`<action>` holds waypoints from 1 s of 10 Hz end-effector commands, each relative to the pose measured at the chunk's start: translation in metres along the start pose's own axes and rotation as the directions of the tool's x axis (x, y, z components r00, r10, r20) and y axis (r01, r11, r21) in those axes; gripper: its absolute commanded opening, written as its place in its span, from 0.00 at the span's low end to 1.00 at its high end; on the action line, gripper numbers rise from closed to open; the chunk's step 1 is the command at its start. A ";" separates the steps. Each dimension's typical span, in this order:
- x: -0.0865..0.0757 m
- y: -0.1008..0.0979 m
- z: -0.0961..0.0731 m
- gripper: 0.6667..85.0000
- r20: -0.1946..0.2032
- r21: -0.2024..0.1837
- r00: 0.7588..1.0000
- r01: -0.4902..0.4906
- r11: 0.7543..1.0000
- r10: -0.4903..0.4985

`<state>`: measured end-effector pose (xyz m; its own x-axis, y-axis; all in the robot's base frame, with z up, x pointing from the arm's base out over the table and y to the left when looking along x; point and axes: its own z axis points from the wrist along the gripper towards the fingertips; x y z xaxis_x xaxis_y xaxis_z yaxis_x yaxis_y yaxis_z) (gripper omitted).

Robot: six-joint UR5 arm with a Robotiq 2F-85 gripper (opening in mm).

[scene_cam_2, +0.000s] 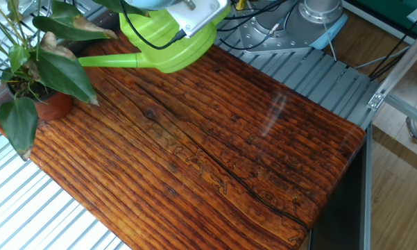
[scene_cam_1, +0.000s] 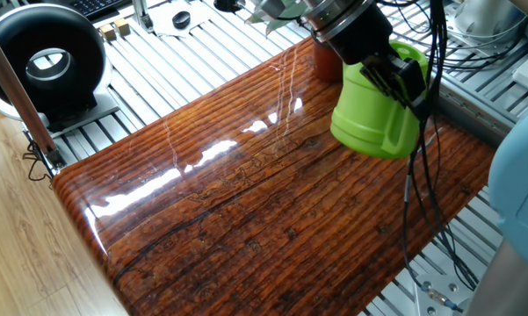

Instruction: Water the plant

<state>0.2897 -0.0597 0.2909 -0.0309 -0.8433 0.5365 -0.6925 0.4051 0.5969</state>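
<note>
The plant [scene_cam_2: 40, 64] has broad dark green leaves and stands in a small terracotta pot [scene_cam_2: 53, 105] at the left corner of the wooden board [scene_cam_2: 215, 146]. In one fixed view only the pot [scene_cam_1: 325, 63] and some leaves show, behind the can. A lime-green watering can [scene_cam_1: 376, 110] hangs just above the board, and my gripper [scene_cam_1: 399, 77] is shut on its top handle. In the other fixed view the can [scene_cam_2: 172, 46] holds its long spout [scene_cam_2: 108, 60] level, pointing left, with the tip beside the plant's leaves. The fingers are outside the picture there.
A black ring-shaped device [scene_cam_1: 46, 60] stands off the board's far left end. Black cables [scene_cam_1: 419, 189] hang from the arm down across the board's right side. The robot base [scene_cam_2: 320, 15] stands behind the board. Slatted aluminium surrounds the board.
</note>
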 end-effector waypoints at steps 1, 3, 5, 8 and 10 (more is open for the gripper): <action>0.003 -0.009 0.002 0.01 0.017 0.039 1.000 0.024 0.999 -0.024; 0.006 -0.011 0.002 0.01 0.006 0.055 1.000 0.016 0.998 -0.017; 0.007 -0.009 0.004 0.01 0.011 0.055 1.000 0.014 0.998 -0.015; 0.008 -0.008 0.005 0.01 0.013 0.056 1.000 0.009 0.998 -0.010; 0.008 -0.008 0.006 0.01 0.018 0.056 1.000 0.010 0.998 -0.011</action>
<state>0.2913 -0.0730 0.2876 -0.0314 -0.8464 0.5316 -0.7300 0.3828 0.5663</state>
